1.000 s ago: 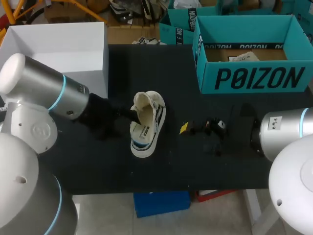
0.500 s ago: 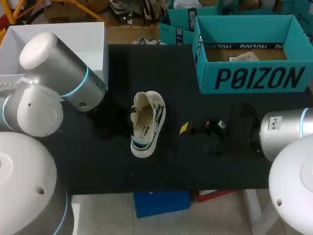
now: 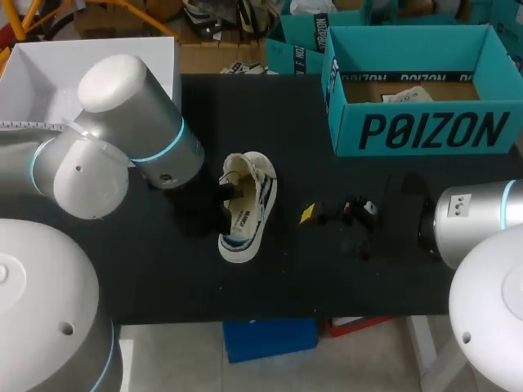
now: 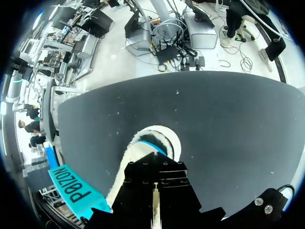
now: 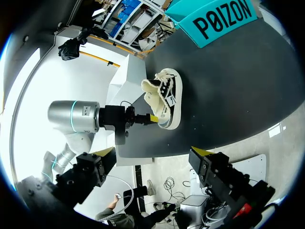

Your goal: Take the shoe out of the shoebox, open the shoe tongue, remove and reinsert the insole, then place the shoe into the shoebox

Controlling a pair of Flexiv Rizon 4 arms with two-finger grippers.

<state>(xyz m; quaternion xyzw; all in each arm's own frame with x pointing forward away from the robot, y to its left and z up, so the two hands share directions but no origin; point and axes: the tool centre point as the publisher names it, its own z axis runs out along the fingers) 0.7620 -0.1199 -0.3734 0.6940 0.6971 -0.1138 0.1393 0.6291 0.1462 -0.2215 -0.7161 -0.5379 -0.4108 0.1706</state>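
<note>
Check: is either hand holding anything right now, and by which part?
Right hand: nothing, fingers apart. Left hand sits at the opening rim of the shoe; whether it grips there cannot be told.

The left arm (image 3: 135, 131) has swung up and right toward the shoe (image 3: 249, 214); its end effector (image 3: 230, 189) edged over the shoe's opening.

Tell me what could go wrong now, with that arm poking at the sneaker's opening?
Two things, I would guess. The sneaker lies unheld on the black table: the left arm's jaws are at its opening, while the right arm's jaws rest apart from it, so a push could slide or tip it. Also, the left wrist view is largely blocked by that arm's own black hardware and shows only one end of the sneaker, so aiming inside may be hard.
</note>
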